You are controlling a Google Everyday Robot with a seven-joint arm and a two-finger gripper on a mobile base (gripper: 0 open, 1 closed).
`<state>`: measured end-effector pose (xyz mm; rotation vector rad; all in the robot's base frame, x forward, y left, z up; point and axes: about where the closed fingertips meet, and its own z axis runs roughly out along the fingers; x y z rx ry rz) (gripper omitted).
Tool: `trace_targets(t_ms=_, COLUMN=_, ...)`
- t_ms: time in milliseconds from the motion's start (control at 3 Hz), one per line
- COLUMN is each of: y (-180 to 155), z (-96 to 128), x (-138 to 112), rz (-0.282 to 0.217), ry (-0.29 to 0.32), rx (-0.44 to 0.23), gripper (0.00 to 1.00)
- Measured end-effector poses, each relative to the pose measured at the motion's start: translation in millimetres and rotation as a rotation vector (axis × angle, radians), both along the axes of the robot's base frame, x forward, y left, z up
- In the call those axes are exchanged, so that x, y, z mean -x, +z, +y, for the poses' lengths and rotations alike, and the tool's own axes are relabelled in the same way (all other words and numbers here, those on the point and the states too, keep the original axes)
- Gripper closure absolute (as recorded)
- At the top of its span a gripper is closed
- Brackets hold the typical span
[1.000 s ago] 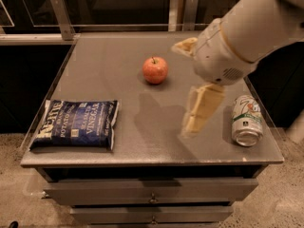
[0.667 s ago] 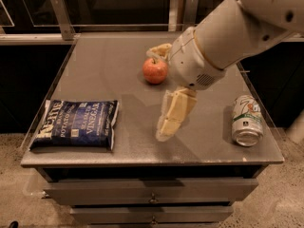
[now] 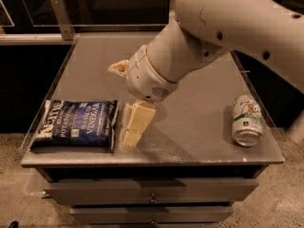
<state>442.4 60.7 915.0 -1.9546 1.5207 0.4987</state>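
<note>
My gripper (image 3: 122, 103) hangs low over the front left of the grey table (image 3: 199, 122), open, with nothing between its fingers. The long cream lower finger (image 3: 134, 125) points down at the tabletop right beside the right edge of a dark blue bag of potato chips (image 3: 73, 123), which lies flat at the front left. The other finger (image 3: 118, 68) sticks out to the left, farther back. The thick white arm (image 3: 223, 27) comes in from the upper right and hides the middle of the table behind it.
A green and white soda can (image 3: 247, 120) lies on its side near the table's front right edge. Drawers (image 3: 152, 191) sit under the tabletop. A metal rail post (image 3: 61, 15) stands behind the back left corner.
The arm has swung left across the table, from near the can to beside the chip bag. The red apple seen earlier at the middle back is now hidden behind the arm.
</note>
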Motion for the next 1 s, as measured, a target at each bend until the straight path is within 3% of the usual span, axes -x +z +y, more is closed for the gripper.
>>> trace_targets(t_ms=667, y=-32.5, z=48.5, x=5.1, rz=0.068, ry=0.06, rx=0.012, gripper=0.0)
trace_targets(t_ms=1000, y=-50.5, z=57.4, x=-10.8, rz=0.105, ry=0.023, rx=0.024, gripper=0.0)
